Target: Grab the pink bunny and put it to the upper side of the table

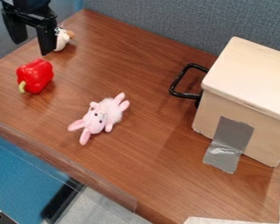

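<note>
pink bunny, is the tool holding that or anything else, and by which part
Nothing is held: the tool is open at the upper left, and the pink bunny lies apart from it on the table.

And here's the wood-grain table [160, 170], set at a slant! Near its middle, the pink bunny [101, 117] lies face up, ears to the lower left. Up and left of it, a red bell pepper [36, 75], green stem downward; behind that, a small white toy [62, 40]. Over on the right, a pale box [250, 78], gray tape [231, 138] running down onto the tabletop!
</note>
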Robot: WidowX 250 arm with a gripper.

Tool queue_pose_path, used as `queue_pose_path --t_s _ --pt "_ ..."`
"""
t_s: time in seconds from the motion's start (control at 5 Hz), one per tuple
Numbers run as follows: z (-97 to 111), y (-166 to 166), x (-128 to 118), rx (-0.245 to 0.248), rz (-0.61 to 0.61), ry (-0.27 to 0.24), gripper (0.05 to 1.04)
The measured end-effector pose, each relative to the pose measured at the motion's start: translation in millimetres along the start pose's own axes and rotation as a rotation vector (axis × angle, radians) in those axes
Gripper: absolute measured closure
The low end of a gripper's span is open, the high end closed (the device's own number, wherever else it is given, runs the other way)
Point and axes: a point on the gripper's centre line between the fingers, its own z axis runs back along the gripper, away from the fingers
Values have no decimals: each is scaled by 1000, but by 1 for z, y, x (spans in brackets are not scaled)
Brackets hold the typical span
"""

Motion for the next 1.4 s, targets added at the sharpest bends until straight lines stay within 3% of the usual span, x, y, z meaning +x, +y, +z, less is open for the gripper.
queue_pose_path --t_s 0.2,0.4,0.6,0.8,1.0,1.2,1.4 --pt "-10 -3 -4 -21 -3 21 83" --pt "-18 -52 -33 -123 -183 34 83" --pt "-16 -97 -46 -256 -283 -13 83" --pt "-22 -134 -54 -320 -364 25 83" --pt "-32 -145 -47 -295 -370 38 83" --pt "-56 -152 -38 -252 -373 97 83" --pt "-67 -154 -35 -167 -387 122 83"
